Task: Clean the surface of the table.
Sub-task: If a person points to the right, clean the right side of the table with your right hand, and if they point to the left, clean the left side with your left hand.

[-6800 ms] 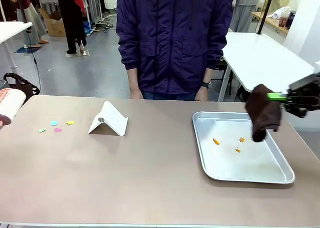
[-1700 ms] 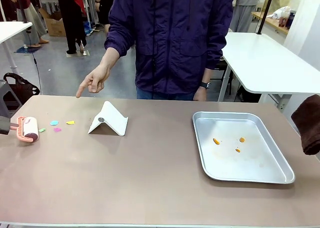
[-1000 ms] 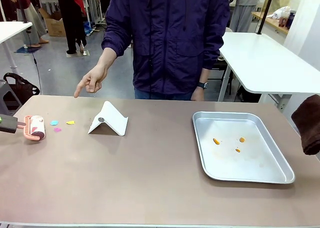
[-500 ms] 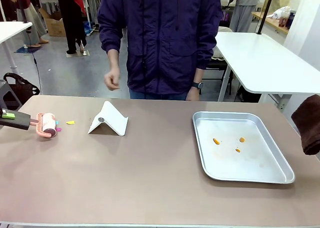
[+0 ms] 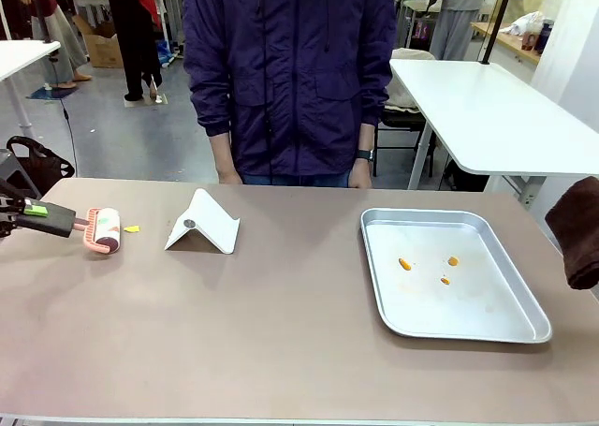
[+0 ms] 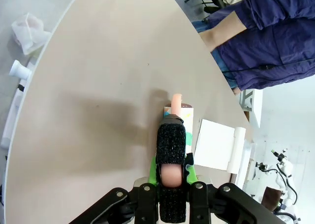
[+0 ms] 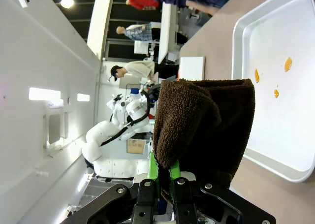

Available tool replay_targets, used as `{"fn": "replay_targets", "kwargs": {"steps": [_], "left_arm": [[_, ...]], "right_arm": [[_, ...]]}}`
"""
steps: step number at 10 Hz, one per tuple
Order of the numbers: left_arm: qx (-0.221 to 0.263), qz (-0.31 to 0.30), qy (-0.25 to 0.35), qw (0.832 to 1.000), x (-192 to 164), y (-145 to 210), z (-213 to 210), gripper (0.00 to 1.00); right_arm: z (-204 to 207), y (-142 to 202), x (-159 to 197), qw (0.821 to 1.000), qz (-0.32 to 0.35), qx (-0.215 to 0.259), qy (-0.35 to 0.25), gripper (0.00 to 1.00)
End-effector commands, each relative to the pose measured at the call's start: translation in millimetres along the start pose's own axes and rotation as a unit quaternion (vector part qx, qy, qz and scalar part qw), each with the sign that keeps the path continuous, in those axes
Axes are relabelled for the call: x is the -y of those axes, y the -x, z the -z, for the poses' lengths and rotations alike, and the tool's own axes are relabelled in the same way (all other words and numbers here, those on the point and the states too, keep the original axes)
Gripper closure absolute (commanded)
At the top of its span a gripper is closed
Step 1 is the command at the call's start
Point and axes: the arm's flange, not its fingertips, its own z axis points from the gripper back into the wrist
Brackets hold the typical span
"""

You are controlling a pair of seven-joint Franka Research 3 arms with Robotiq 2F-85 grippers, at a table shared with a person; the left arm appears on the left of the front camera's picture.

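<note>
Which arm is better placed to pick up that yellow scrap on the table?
Left. The left fingers hold the lint roller, which sits on the table right beside the yellow scrap. The right fingers hold a brown cloth past the table's right end, beyond the metal tray.

Taupe table [image 5: 281,351], white folded stand [image 5: 204,222], silver tray [image 5: 468,306], yellow scrap [image 5: 132,228]

The front camera sits on the robot's side and looks across the whole table [image 5: 281,342] at the person [image 5: 285,70] on the far side. The left wrist camera sits very near the roller [image 6: 176,102] and looks down at the table, turned sideways. Both show the white stand [image 6: 215,144]. The right wrist camera looks from close behind the cloth [image 7: 206,120], also turned. It shares the tray [image 7: 300,125] with the front camera.
</note>
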Motion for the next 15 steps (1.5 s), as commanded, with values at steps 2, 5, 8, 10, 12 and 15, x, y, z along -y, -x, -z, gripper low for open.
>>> {"fn": "replay_targets", "kwargs": {"steps": [2, 5, 8, 10, 12, 15], "left_arm": [[0.011, -0.006, -0.031, 0.999, -4.4, -7.1, 18.7, 0.78], [-0.019, 0.007, -0.028, 0.999, 6.3, 4.1, 39.8, 0.78], [-0.045, 0.024, -0.037, 0.998, 8.9, 20.7, 58.5, 0.78], [-0.05, 0.029, -0.033, 0.998, 12.3, 24.4, 63.2, 0.78], [-0.051, 0.019, -0.011, 0.998, 16.5, 20.0, 52.1, 0.78], [-0.044, 0.02, 0.103, 0.994, 37.8, 24.5, -14.1, 0.78]], "right_arm": [[-0.6, 0.8, -7.2, 1.0, 0.004, 0.0, 0.001, 1.0], [-0.6, 0.8, -7.2, 1.0, 0.004, 0.0, 0.001, 1.0], [-0.6, 0.8, -7.2, 1.0, 0.004, 0.0, 0.001, 1.0], [-0.6, 0.8, -7.2, 1.0, 0.004, 0.0, 0.001, 1.0], [-0.6, 0.8, -7.2, 1.0, 0.004, 0.0, 0.001, 1.0], [-0.6, 0.8, -7.2, 1.0, 0.004, 0.0, 0.001, 1.0]]}}
